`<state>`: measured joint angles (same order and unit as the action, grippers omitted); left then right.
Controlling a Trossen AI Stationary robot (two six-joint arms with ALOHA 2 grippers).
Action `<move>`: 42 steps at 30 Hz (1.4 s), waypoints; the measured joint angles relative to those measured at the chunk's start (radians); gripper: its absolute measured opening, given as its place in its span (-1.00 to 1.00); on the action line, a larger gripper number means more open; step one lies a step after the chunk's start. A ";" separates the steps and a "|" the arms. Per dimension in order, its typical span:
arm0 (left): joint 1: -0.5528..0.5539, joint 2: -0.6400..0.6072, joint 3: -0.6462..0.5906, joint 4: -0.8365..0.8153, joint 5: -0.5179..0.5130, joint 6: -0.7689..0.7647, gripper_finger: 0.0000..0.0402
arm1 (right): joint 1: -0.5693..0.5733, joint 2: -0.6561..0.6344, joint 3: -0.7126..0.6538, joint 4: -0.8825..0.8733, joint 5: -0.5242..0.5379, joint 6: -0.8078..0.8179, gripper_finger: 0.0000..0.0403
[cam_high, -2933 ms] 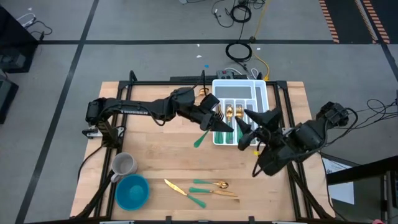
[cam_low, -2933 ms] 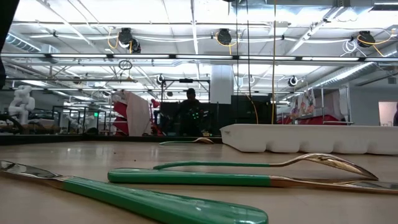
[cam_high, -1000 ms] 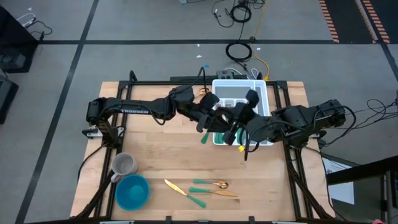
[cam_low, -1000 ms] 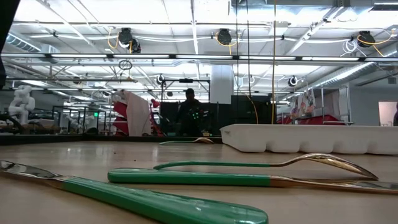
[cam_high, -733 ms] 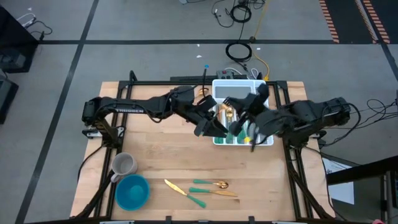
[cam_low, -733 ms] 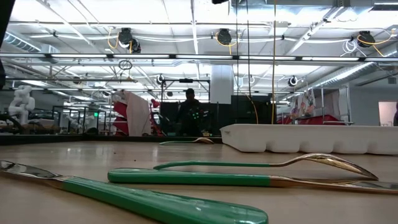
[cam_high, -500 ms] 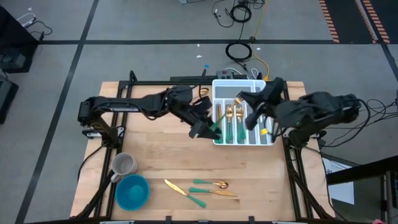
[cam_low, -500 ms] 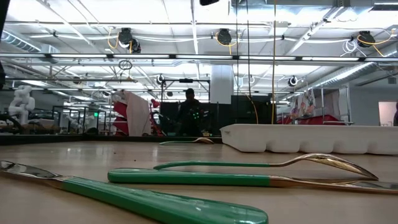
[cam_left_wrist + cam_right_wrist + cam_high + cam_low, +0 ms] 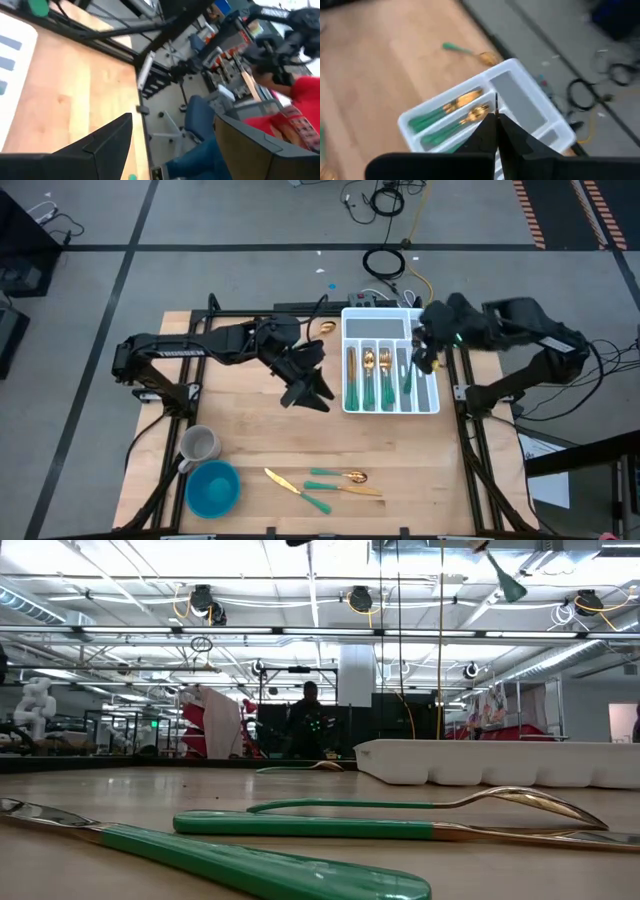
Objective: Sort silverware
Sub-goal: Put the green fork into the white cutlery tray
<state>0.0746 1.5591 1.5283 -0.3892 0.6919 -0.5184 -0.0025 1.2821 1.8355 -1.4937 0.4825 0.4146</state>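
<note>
My right gripper (image 9: 420, 357) hangs over the right side of the white tray (image 9: 431, 330), shut on a teal-handled piece of silverware; its kind I cannot tell. My left gripper (image 9: 307, 389) stands open above the bare wood left of the tray, with nothing between its fingers (image 9: 107, 142). Three compartments hold gold-headed, teal-handled pieces (image 9: 369, 376). A knife (image 9: 285, 483) and two more pieces (image 9: 340, 478) lie flat near the table's front edge, and show close up in the low view (image 9: 400, 827). Another piece (image 9: 322, 327) lies beyond the tray's far left corner. My right gripper pinches the piece between its two shut fingers (image 9: 487, 132). A thin sliver of its end (image 9: 496, 101) sticks out past the fingertips. The teal handle (image 9: 507, 582) hangs slanting below, lifted clear above the tray.
A grey mug (image 9: 200, 445) and a blue bowl (image 9: 212, 488) stand at the near left. The tray's rightmost compartments (image 9: 520, 107) look bare. Cables lie on the floor beyond the far edge. Bare wood stretches between the tray and the near pieces.
My left gripper has let go of the teal-handled piece and drawn back toward the table's left and near side. My right gripper has carried that piece toward the far right, over the tray.
</note>
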 joint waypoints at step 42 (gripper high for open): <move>0.018 -0.202 -0.001 -0.103 -0.124 0.030 0.41 | -1.002 -0.039 -1.300 1.374 -1.307 -0.308 -1.00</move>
<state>0.0921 1.3571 1.5276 -0.4917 0.5676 -0.4889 -1.0048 1.2428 0.5355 -0.1201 -0.8243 0.1071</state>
